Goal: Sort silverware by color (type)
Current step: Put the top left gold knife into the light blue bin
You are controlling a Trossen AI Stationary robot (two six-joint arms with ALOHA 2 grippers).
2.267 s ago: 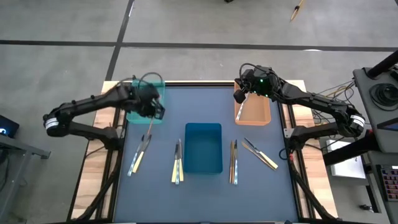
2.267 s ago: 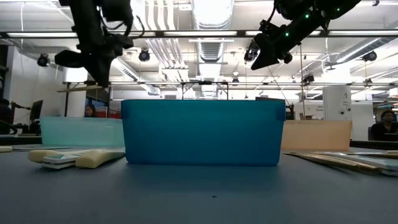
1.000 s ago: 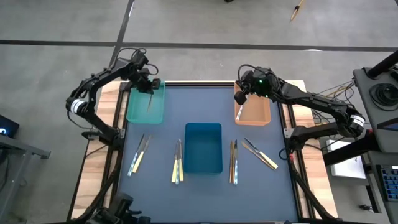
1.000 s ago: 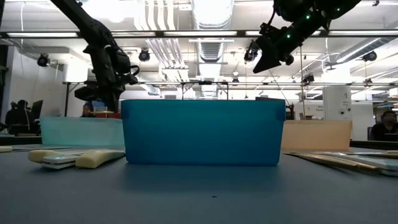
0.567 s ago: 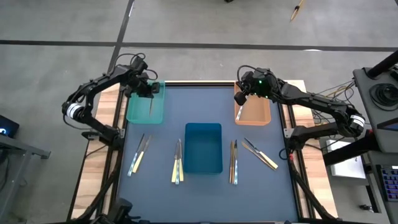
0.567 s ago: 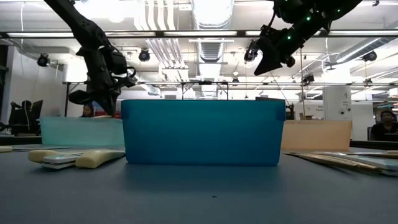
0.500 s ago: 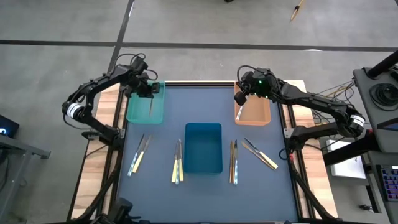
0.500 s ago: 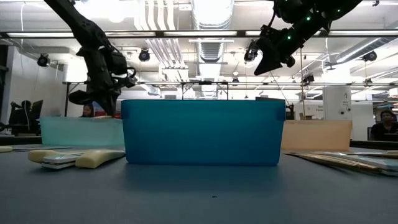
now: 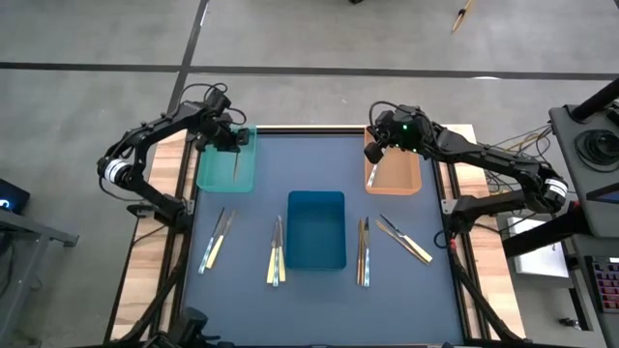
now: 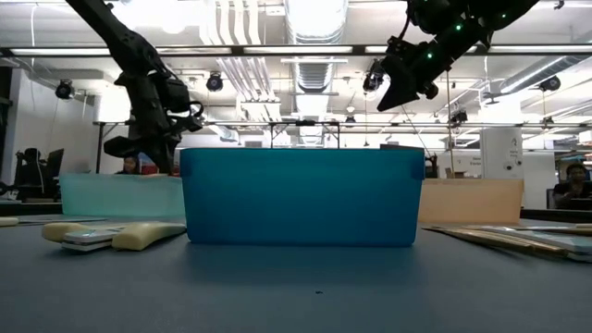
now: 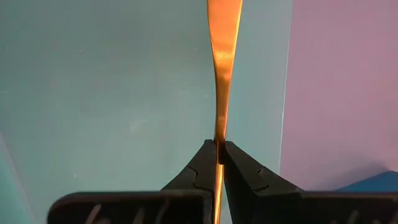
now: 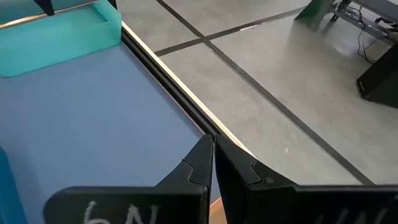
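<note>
The left gripper (image 9: 235, 147) clamps one utensil (image 9: 235, 162) over the teal tray (image 9: 215, 172), the right gripper (image 9: 371, 153) pinches empty, and four clusters of silverware (image 9: 277, 251) remain unsorted.

The utensil (image 11: 222, 74) pinched between the fingers of the left end effector (image 11: 219, 163) looked like smooth polished metal with a warm shine. Those fingers (image 11: 200, 174) looked like matt dark plastic. Under that end effector, the teal tray (image 9: 216, 166) looked like smooth, slightly translucent plastic. The counter (image 9: 319, 300) had a matt dark blue surface, with pale wood (image 9: 462, 256) at its sides. Below the right end effector (image 9: 371, 155), the orange tray (image 9: 397, 178) looked like matt plastic.
</note>
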